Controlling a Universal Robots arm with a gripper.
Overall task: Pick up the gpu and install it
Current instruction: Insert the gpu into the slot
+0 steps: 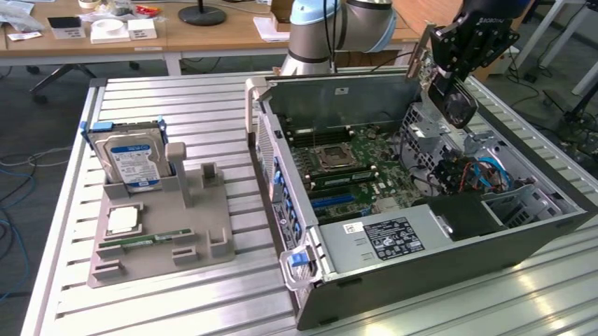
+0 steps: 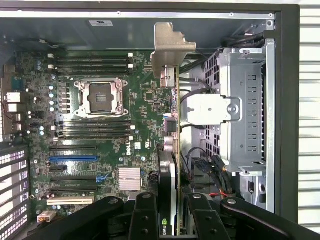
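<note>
My gripper (image 1: 455, 66) hangs above the far right part of the open computer case (image 1: 421, 280), shut on the gpu (image 1: 452, 101). The card is held on edge, with its silvery end bracket (image 1: 422, 52) pointing away from the fingers and its dark fan side facing the exterior camera. In the wrist view the gpu (image 2: 172, 145) is seen edge-on between the black fingers (image 2: 145, 215), bracket (image 2: 169, 47) furthest from them. It hovers over the motherboard (image 2: 145, 100), between the CPU socket (image 2: 101, 97) and the metal drive cage (image 2: 245, 110). The expansion slots (image 2: 74, 158) lie off to one side of the card.
A grey fixture (image 1: 159, 231) on the slatted aluminium table (image 1: 187, 105) holds an upright hard drive (image 1: 133, 159), a processor chip (image 1: 123, 220) and a memory stick (image 1: 150, 240). Cables (image 1: 472, 171) crowd the case's right side. Desks with clutter stand behind.
</note>
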